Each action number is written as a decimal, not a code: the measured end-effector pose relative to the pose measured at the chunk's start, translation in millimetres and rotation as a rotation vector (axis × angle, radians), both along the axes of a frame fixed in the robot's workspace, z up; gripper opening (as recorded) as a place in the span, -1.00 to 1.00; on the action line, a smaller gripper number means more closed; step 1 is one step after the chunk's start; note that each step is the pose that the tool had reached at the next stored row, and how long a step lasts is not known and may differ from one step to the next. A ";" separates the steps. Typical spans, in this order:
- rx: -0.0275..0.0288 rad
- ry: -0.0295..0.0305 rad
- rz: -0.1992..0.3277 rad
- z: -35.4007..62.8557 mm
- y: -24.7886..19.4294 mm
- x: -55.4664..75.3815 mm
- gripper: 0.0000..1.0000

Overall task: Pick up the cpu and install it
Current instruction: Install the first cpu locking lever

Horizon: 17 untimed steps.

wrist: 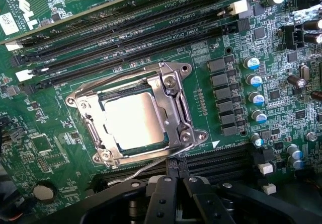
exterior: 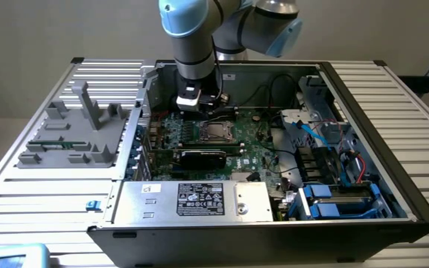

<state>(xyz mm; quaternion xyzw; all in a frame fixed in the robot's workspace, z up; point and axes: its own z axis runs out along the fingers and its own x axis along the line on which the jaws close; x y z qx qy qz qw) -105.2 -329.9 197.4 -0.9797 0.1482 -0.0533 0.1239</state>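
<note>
The cpu (wrist: 135, 121) lies flat in the socket on the green motherboard, its silvery top showing through the metal load frame (wrist: 173, 108) that lies over it. In the exterior view the same socket (exterior: 217, 132) sits in the middle of the open computer case. My gripper (wrist: 178, 169) hovers just beside the socket's edge, its two black fingers (wrist: 162, 194) shut together with nothing clearly between them. A thin wire lever (wrist: 136, 172) runs along the socket side up to the fingertips. The exterior view has the gripper (exterior: 198, 106) low over the board, just behind the socket.
Black memory slots (wrist: 126, 27) run beside the socket, and capacitors (wrist: 254, 83) stand on its other side. A black card (exterior: 203, 156) and the power supply (exterior: 199, 201) lie nearer the case front. Blue drive bays (exterior: 334, 201) and cables fill the exterior view's right. A grey tray (exterior: 73, 134) stands outside the case.
</note>
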 end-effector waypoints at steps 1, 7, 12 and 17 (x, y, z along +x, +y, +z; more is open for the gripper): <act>-0.0001 0.0001 0.000 -0.2 0.0 0.2 -0.77; 0.0003 -0.0003 -0.001 -1.1 -0.5 2.3 -0.77; 0.0002 -0.0002 -0.001 -1.9 -0.8 2.6 -0.77; 0.0000 -0.0001 -0.003 -2.3 -0.9 2.8 -0.77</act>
